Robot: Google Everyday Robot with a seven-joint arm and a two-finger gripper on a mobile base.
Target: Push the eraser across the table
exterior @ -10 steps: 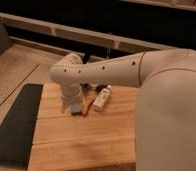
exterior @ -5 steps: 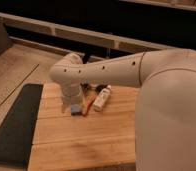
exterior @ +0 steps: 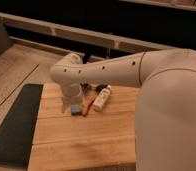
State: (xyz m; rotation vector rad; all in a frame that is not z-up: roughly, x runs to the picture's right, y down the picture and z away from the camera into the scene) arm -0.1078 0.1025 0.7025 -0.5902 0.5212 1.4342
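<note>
Although the gripper hangs well above the table at the end of the down-turned arm, its state cannot be told: whether it is open or closed does not show. Eraser, judged to be the small blue block, lies well below the gripper, not touching it, in the far left part of the tabletop. Progress: contact appears not yet made; the push looks not yet begun. Obstructions: orange pen and white bottle just right of the eraser. Left, dark mat borders the table edge nearby. Far edge is close behind. Best open room: bare planks toward the near edge
</note>
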